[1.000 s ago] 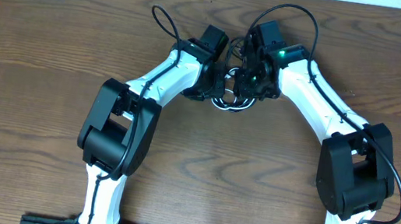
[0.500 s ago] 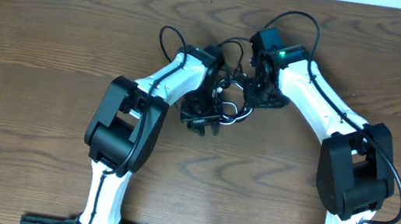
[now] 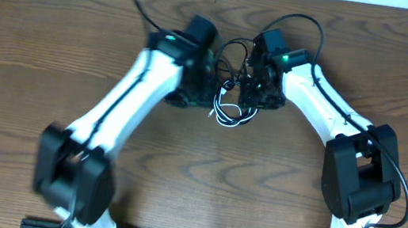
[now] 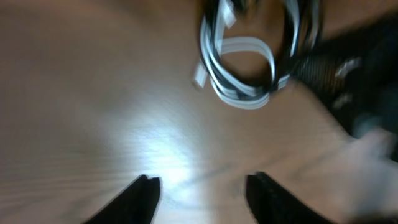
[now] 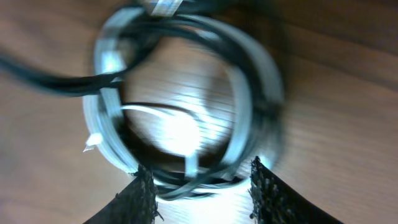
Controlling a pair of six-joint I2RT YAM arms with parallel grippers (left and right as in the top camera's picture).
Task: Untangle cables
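Swung clear of the cables (image 3: pixel 230 111) now, left pincer (image 4: pixel 202 180) is spread and empty, right pincer (image 5: pixel 200 173) spread just over them, still looking knotted, untangling barely begun

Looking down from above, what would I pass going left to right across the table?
left arm's black elbow → left gripper → cables → right arm's black elbow. The right gripper overlaps the cables, so it is left out.

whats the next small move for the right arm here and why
Probably close the right gripper on the near edge of the cables: white and black loops lie wound together, and that edge sits at the gap between its open fingers. The left gripper is open and empty.
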